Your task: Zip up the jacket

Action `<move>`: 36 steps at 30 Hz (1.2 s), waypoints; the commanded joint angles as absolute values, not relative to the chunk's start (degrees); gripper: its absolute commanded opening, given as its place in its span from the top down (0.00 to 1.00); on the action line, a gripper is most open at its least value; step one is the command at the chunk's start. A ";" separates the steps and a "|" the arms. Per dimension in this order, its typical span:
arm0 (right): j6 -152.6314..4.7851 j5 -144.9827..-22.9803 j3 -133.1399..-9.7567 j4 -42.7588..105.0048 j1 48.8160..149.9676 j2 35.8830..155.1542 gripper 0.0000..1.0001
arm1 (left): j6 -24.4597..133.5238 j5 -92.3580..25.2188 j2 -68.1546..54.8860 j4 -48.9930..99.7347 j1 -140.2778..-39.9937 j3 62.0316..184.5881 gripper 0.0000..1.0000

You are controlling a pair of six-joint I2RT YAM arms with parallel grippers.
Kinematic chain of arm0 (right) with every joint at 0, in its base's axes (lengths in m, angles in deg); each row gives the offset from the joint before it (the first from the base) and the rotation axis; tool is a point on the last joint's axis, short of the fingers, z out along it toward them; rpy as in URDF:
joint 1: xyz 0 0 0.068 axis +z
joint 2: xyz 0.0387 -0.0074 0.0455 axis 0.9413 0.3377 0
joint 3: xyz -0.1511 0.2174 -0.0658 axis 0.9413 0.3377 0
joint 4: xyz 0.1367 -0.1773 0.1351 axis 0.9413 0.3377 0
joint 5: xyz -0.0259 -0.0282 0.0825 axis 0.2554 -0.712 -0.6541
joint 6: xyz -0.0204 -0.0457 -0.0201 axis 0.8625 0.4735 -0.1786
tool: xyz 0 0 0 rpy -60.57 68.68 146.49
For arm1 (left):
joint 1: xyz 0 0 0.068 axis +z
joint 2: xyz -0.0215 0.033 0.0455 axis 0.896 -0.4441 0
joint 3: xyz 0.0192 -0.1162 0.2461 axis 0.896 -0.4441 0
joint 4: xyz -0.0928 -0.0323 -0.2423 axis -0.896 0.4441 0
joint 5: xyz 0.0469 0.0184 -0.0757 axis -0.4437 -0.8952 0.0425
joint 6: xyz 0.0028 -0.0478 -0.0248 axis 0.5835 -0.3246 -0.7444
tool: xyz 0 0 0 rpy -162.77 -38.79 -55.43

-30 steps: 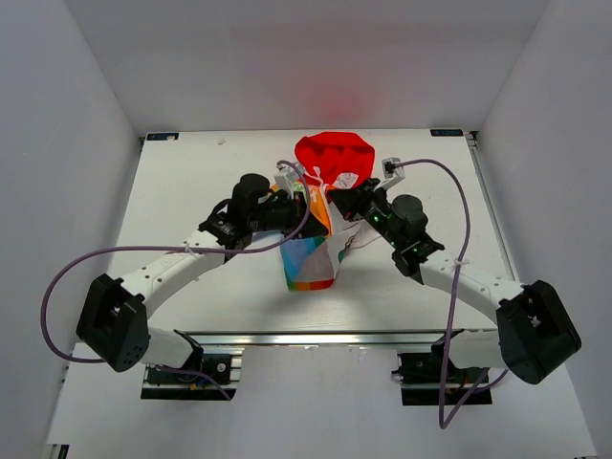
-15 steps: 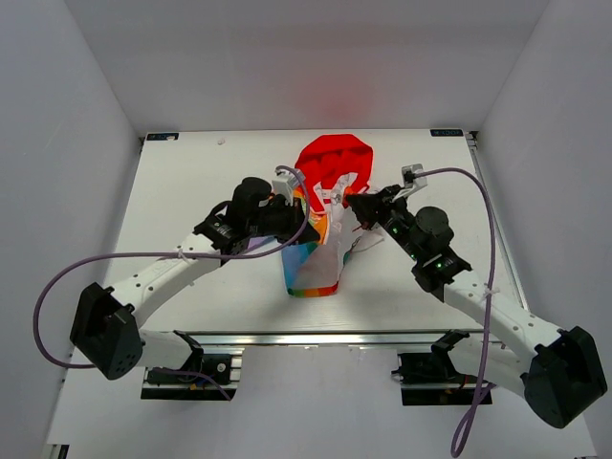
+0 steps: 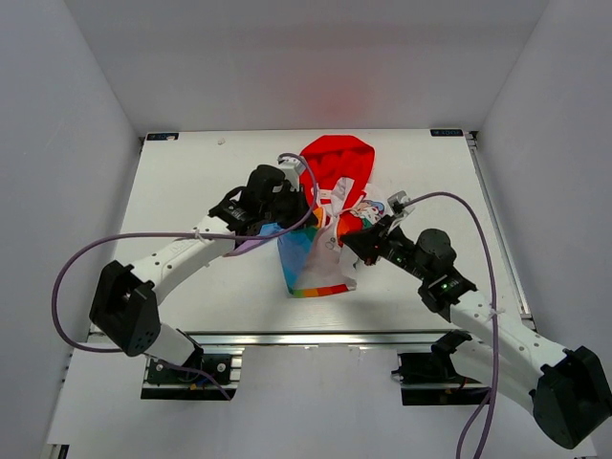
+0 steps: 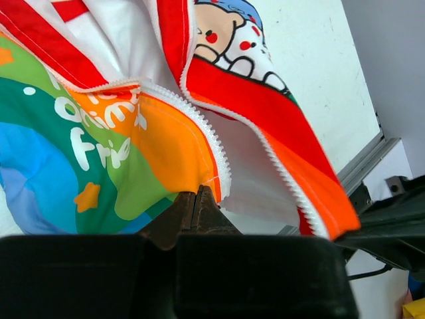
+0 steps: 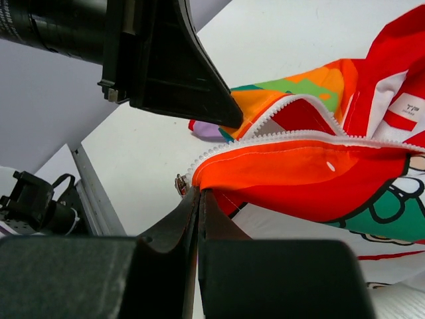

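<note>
jacket sits mid-desk, hood at the far end, hem toward the near edge. Front is open and the lower part is lifted off the desk between the two hands.

left hand: clamped tight on the hem corner of the orange/rainbow panel, just beside its zipper teeth.
right hand: clamped tight on the hem corner of the red-orange panel. A small metal bit at that corner looks like the slider, but it's too small to be sure.

The corners are near each other but apart, and the teeth rows narrow in a V toward the hood.

My read on the step is mating the two bottom ends. To do it well:
- bring both corners level, tapes parallel and taut, with no twist
- feed one end straight down into the slider, not at an angle
- keep the white lining clear of the teeth

Risk: both pinches look to be on fabric, not on the hardware, so end control is sloppy. A regrip nearer the zipper ends may be needed.
</note>
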State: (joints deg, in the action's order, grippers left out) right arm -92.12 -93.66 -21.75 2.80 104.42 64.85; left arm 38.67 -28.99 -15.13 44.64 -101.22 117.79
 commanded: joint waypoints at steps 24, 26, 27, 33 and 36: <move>-106.75 -86.10 -17.52 -15.00 104.45 70.60 1.00 | 32.63 -31.10 -3.04 15.88 -101.34 100.98 1.00; -106.84 -85.74 -17.87 -15.96 104.45 71.04 1.00 | 32.63 -32.16 -3.12 15.61 -101.43 100.62 1.00; -107.18 -85.66 -17.79 -16.49 104.45 71.13 1.00 | 32.63 -32.25 -3.12 15.35 -101.34 100.54 1.00; -107.27 -84.51 -19.72 -18.25 104.54 73.32 1.00 | 32.36 -34.01 -2.86 14.55 -101.78 99.92 1.00; -107.45 -85.12 -20.95 -19.57 104.54 75.34 1.00 | 32.01 -34.80 -2.51 13.33 -102.13 99.13 1.00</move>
